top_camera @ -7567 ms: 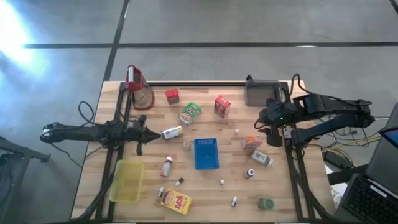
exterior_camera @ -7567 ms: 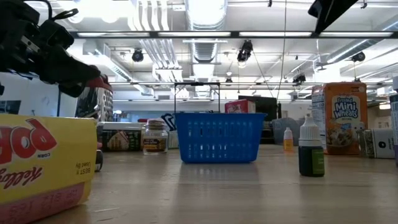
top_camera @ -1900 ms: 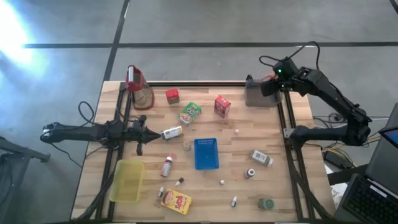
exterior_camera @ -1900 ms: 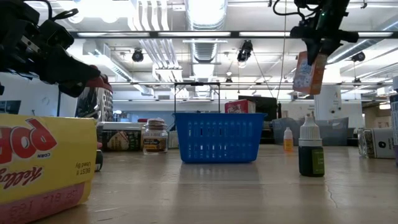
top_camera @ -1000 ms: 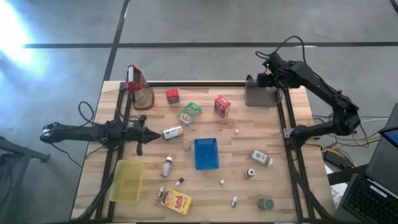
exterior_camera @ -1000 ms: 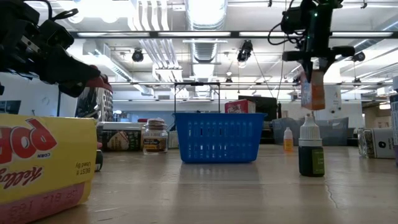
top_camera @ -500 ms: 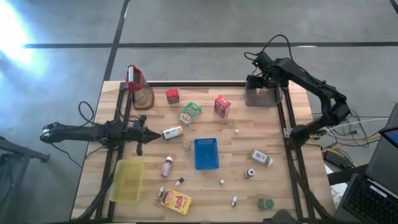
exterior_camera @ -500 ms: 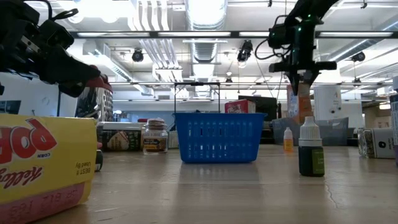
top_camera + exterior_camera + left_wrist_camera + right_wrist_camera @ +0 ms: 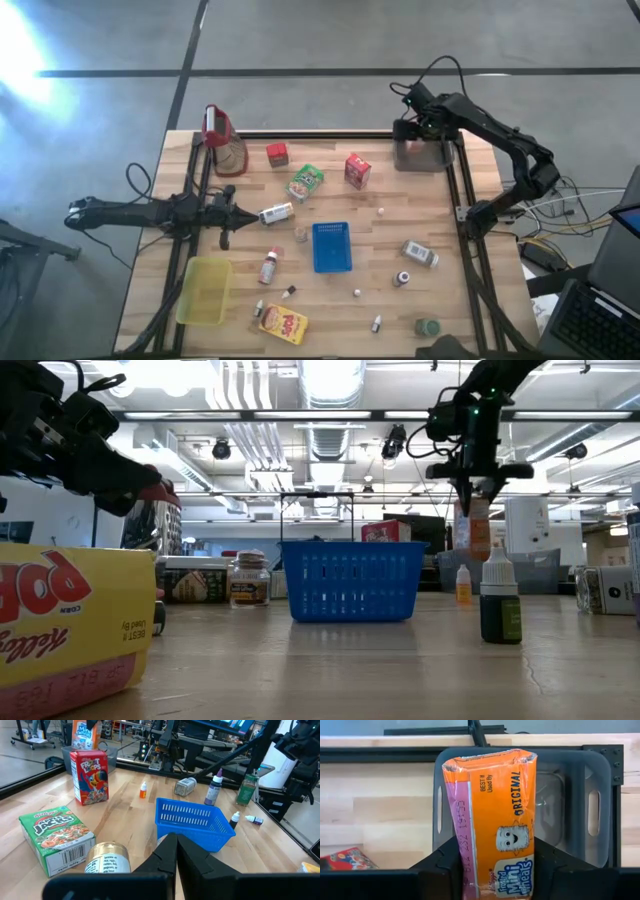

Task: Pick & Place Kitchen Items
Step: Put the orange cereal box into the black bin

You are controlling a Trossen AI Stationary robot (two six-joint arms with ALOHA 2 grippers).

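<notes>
Carton hangs over the grey bin, ready to drop

The right gripper pinches an orange Mini Wheats carton by one end, its two fingers pressed against the carton's broad faces. In the right wrist view the carton's long axis runs straight out from the fingers, and the open grey bin lies directly beyond it, so the box points end-first into the bin. From above, the right gripper sits over the grey bin at the table's far right corner. The low view shows the carton hanging upright under the arm, clear of the table.

The coming move looks like a short lowering and release; the bin is right below the carton, so little sideways correction seems needed.

The left gripper is pressed together and empty, resting at the table's left side, well apart from the bin. Other groceries lie scattered across the table around the blue basket
</notes>
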